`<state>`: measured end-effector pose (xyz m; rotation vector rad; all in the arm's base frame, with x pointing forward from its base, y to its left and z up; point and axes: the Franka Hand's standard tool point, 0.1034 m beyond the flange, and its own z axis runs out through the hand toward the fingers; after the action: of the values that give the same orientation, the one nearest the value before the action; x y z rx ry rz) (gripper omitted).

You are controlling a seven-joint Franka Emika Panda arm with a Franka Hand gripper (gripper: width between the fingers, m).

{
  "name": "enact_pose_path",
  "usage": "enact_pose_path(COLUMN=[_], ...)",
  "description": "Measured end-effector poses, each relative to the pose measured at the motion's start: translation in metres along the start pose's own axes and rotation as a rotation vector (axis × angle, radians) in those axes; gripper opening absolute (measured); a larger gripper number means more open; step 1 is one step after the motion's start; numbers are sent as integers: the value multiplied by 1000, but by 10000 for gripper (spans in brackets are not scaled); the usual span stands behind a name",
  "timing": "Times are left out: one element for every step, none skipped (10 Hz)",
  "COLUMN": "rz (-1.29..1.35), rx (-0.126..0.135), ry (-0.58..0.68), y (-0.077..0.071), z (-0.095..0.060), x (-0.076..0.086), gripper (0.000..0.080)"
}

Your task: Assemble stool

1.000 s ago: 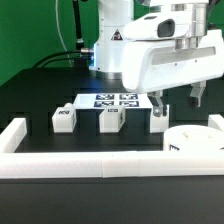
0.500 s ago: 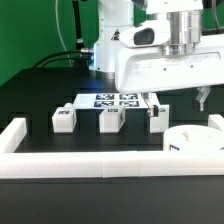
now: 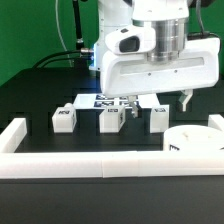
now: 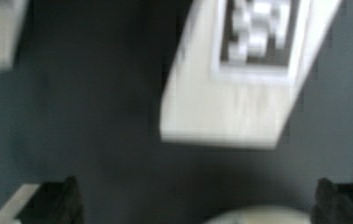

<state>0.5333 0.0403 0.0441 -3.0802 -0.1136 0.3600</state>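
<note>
Three small white legs stand in a row on the black table: left leg (image 3: 64,118), middle leg (image 3: 111,119), right leg (image 3: 158,118). The round white seat (image 3: 195,143) lies at the exterior view's right, near the front rail. My gripper (image 3: 158,103) hangs open near the right leg, its dark fingers (image 3: 187,100) spread wide with nothing between them. The wrist view is blurred. In it a tagged white block (image 4: 240,75) lies ahead of the open gripper (image 4: 205,200), and a rounded white edge (image 4: 253,215) shows between the fingers.
The marker board (image 3: 100,100) lies flat behind the legs, partly covered by the gripper body. A long white border rail (image 3: 100,163) runs along the front and turns up at the exterior view's left (image 3: 14,132).
The gripper has swung from above the seat toward the exterior view's left and now sits near the right leg. Its jaws stayed open. No part has moved.
</note>
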Motion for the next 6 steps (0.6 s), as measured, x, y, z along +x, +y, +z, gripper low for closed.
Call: enact_pose_path(rz=[58, 62, 59, 59, 73, 111], rx=[5, 6, 8, 11, 11, 8], ry=[-128, -163, -214, -301, -355, -477], y=[-4, -8, -7, -7, -6, -3], z=[-1, -2, -1, 0, 4, 9], x=[4, 15, 11, 4, 4, -8], gripper=[649, 649, 649, 649, 649, 649])
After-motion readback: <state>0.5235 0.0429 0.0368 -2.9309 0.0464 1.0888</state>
